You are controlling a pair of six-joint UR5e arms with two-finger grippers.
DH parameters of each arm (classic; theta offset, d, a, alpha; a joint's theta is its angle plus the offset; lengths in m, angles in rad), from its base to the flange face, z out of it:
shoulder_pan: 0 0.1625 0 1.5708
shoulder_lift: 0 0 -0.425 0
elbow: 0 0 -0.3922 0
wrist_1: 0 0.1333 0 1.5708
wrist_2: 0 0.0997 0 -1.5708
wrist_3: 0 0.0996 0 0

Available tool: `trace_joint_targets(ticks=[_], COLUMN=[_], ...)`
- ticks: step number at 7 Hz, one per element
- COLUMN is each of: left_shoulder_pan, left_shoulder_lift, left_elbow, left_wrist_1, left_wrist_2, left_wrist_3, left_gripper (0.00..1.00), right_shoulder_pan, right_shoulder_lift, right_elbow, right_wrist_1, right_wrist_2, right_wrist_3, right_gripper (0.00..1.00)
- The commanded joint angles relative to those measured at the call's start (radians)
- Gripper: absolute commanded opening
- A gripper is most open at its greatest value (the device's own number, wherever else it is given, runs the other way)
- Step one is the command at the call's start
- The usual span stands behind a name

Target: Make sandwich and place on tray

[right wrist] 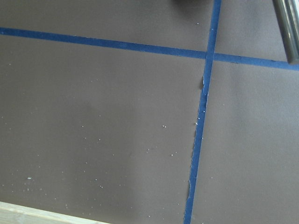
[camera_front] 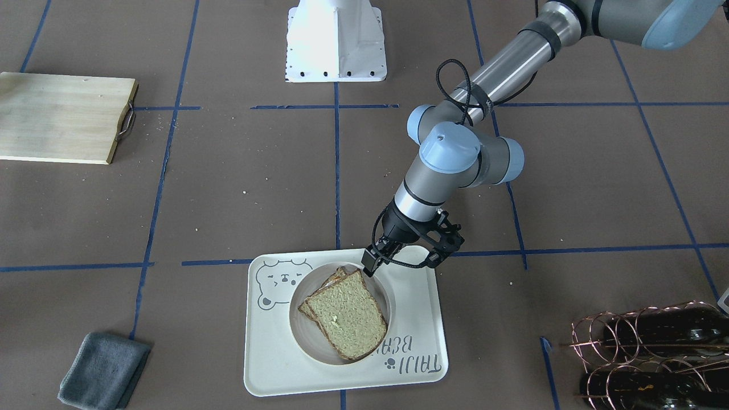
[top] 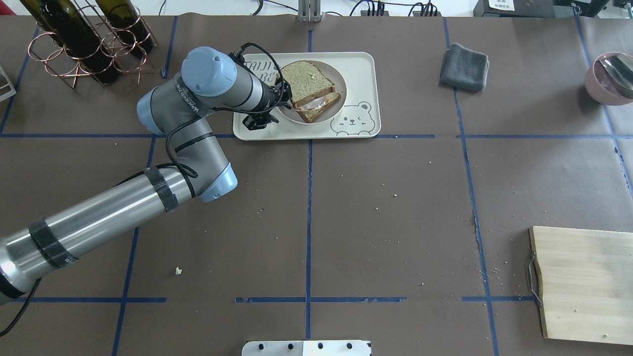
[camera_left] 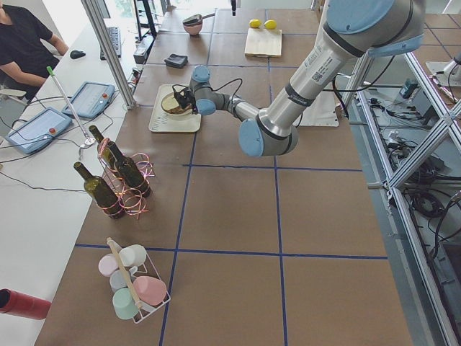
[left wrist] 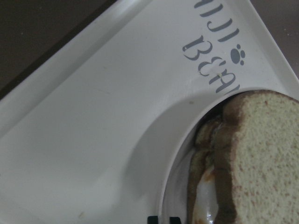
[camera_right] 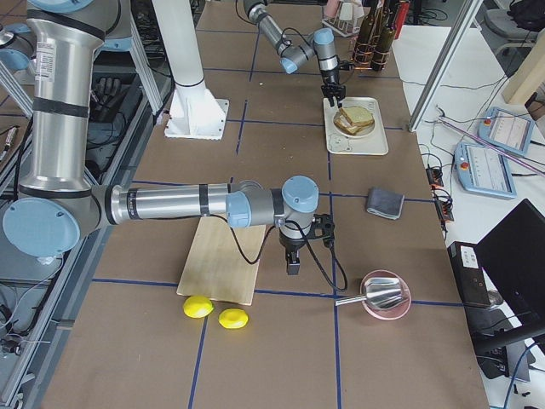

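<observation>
Close to the robot, the right claw hangs over the bare worktop, just beside the cutting board. It is wide open. Far across, the sandwich sits on a round plate on the tray. Its top slice is a bit crooked and white egg peeks out. The left claw is right by one corner. Its tips seem about half open, holding nothing, but the view is tight. The bread is probably soft and light and would squash, and the egg may slide. It is best to pinch both crusts gently, or to move the stiff plate.
</observation>
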Motion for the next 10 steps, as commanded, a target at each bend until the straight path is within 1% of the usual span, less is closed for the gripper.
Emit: trace_joint_targets(ticks=[1, 2, 3, 4, 5, 6, 7, 8, 9, 10], left_shoulder_pan=[-0.008, -0.012, -0.036, -0.048, -0.059, -0.094, -0.125, -0.183, -0.241, -0.327], left_shoulder_lift=[0.124, 0.200, 0.281, 0.329, 0.374, 0.424, 0.488, 0.539, 0.605, 0.653], left_elbow=[-0.175, -0.270, -0.389, -0.488, -0.554, -0.617, -0.681, -0.714, -0.720, -0.716], left_wrist_1=[0.008, 0.014, 0.085, 0.197, 0.286, 0.369, 0.417, 0.437, 0.442, 0.442], left_wrist_2=[-0.004, -0.003, -0.003, 0.000, 0.002, -0.001, -0.004, -0.005, -0.017, -0.111], left_wrist_3=[0.117, 0.201, 0.314, 0.489, 0.594, 0.627, 0.738, 0.874, 1.006, 1.193], left_gripper=[1.00, 1.00, 1.00, 1.00, 1.00, 1.00, 1.00, 1.00, 1.00, 1.00], right_shoulder_pan=[0.001, 0.004, 0.012, 0.021, 0.021, 0.021, 0.044, 0.085, 0.101, 0.101], right_shoulder_lift=[-0.002, -0.002, -0.002, -0.002, 0.000, 0.001, 0.011, 0.014, 0.009, 0.008], right_elbow=[-0.001, -0.002, -0.002, -0.002, -0.003, -0.003, 0.000, 0.002, 0.002, 0.003], right_wrist_1=[0.000, 0.000, 0.000, 0.000, 0.000, 0.000, 0.000, 0.000, 0.000, 0.000], right_wrist_2=[-0.001, -0.001, 0.000, 0.002, 0.000, 0.002, 0.003, 0.044, 0.075, 0.075], right_wrist_3=[0.000, -0.001, -0.001, -0.003, -0.006, -0.006, -0.003, -0.003, -0.003, -0.003], right_gripper=[1.00, 1.00, 1.00, 1.00, 1.00, 1.00, 1.00, 1.00, 1.00, 1.00])
